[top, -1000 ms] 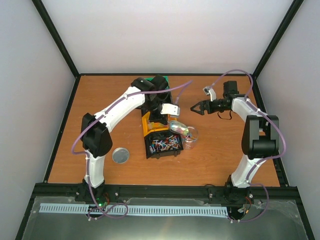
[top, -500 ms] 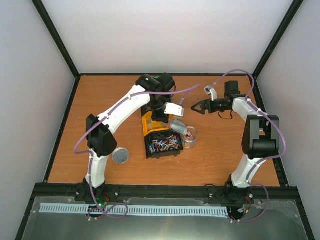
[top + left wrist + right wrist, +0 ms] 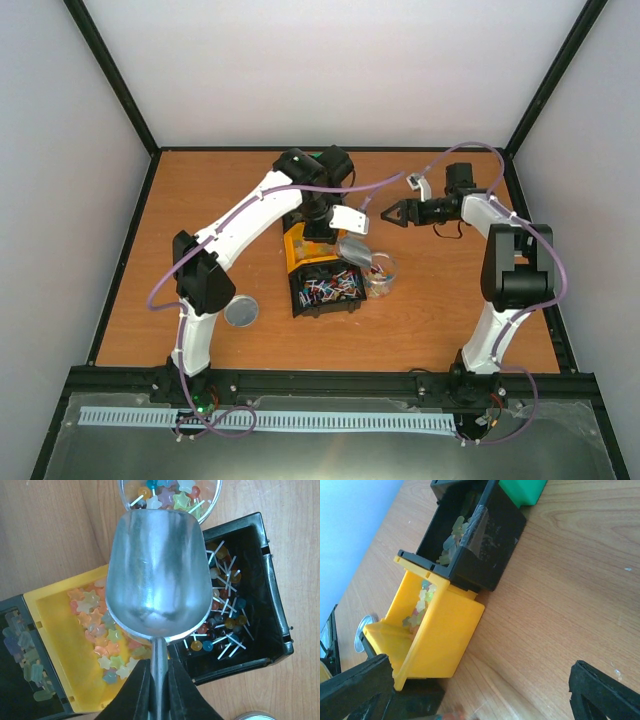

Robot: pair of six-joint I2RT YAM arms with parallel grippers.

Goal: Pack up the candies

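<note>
Gripping the scoop (image 3: 160, 575) by its handle, left pincer (image 3: 159, 670) above the candies (image 3: 97, 625); right pincer (image 3: 388, 212) wide, empty.

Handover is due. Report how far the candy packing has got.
Done: some candies sit in the jar. In hand: left gripper holds the empty scoop over it; right gripper open, holding nothing. Left: star candies in the yellow bin, lollipops in the black bin, lid off.

You've got a dull, streaky metal scoop (image 3: 160, 565), a smooth yellow plastic bin (image 3: 442, 630), a matt wood-grain table (image 3: 560, 580), and candies (image 3: 92, 600) that seem glossy, translucent.
</note>
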